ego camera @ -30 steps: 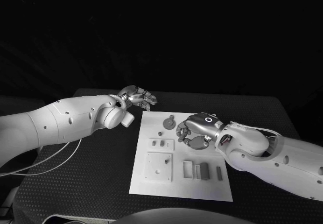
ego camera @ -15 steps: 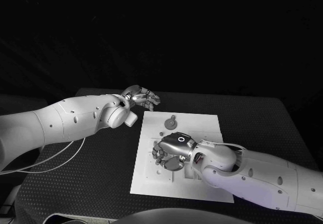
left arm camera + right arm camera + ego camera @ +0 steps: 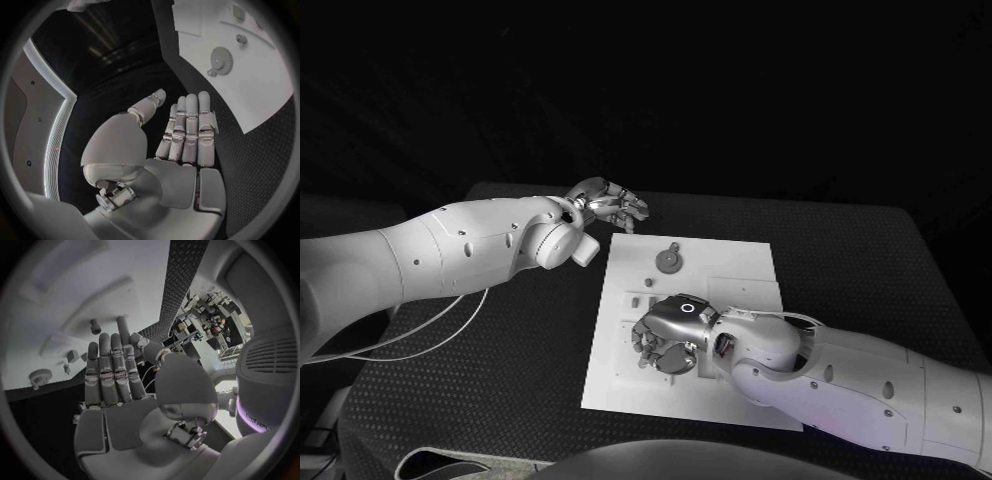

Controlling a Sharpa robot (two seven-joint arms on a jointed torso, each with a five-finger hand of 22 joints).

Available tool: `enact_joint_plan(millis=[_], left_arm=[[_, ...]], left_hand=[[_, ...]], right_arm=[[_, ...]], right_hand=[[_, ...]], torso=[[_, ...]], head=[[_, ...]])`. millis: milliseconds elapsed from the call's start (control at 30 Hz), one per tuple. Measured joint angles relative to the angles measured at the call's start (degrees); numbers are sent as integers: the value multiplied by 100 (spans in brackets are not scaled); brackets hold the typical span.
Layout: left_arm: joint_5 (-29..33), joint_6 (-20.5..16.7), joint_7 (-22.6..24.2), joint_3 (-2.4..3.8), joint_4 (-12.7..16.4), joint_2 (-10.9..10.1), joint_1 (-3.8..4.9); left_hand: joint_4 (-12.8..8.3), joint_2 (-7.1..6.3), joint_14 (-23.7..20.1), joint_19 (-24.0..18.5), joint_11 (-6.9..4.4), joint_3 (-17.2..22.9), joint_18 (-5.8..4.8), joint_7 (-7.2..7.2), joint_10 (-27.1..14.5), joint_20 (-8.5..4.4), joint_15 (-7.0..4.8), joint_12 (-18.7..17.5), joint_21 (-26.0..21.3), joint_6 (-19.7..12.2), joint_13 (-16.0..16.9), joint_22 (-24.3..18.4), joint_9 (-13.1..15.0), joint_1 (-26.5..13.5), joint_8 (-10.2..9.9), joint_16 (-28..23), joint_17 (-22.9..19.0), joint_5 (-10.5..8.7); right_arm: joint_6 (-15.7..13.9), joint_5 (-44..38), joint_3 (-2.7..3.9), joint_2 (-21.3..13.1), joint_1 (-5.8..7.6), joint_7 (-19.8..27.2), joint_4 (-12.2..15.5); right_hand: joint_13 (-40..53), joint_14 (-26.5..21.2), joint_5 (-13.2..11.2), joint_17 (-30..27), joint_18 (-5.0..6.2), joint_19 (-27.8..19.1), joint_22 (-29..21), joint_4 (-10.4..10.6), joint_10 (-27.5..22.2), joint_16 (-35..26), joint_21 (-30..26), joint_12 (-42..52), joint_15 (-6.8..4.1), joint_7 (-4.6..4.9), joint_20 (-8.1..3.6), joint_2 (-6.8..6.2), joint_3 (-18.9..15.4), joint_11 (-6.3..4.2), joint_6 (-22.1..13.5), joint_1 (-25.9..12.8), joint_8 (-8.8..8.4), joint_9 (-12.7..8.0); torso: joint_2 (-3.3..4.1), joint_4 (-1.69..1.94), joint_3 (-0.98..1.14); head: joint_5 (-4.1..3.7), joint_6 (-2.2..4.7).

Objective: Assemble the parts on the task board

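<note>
The white task board (image 3: 733, 262) lies in the middle of the black table. A round gear-like part (image 3: 671, 260) lies flat near its far edge, and small pegs (image 3: 646, 284) stand just nearer. My right hand (image 3: 668, 335) hovers over the board's left middle, fingers curled, holding a small grey cylinder between thumb and fingers; it and its arm hide the parts beneath. The right wrist view shows those fingers (image 3: 111, 367) above the board, with the gear (image 3: 40, 376) and a peg (image 3: 95, 326) beyond. My left hand (image 3: 606, 206) hangs off the board's far left corner, empty, fingers (image 3: 187, 125) straight; the gear (image 3: 220, 59) lies ahead of it.
The black textured table (image 3: 855, 250) surrounds the board, with bare room to its right and far side. A thin cable (image 3: 437, 335) trails under my left arm at the table's left. My right forearm (image 3: 848, 385) covers the board's near right corner.
My right hand has swung from the board's middle right, by the gear, to its left middle and nearer me. The left hand has hardly moved.
</note>
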Motion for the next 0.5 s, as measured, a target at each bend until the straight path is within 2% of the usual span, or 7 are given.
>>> enact_joint_plan(millis=[500], left_arm=[[2, 10, 0, 0, 0, 2, 0]], left_hand=[[0, 0, 0, 0, 0, 0, -32, 0, 0, 1, 0, 0, 0, 0, 4, -1, -5, 0, 0, 0, 5, 0]], right_arm=[[29, -1, -16, 45, -12, 65, -28]], right_hand=[[0, 0, -4, 5, 0, 0, -1, 0, 10, 0, 0, 0, 0, 6, 0, 0, 0, 30, -7, 0, -16, 0]], torso=[[-3, -3, 10]], head=[[27, -36]])
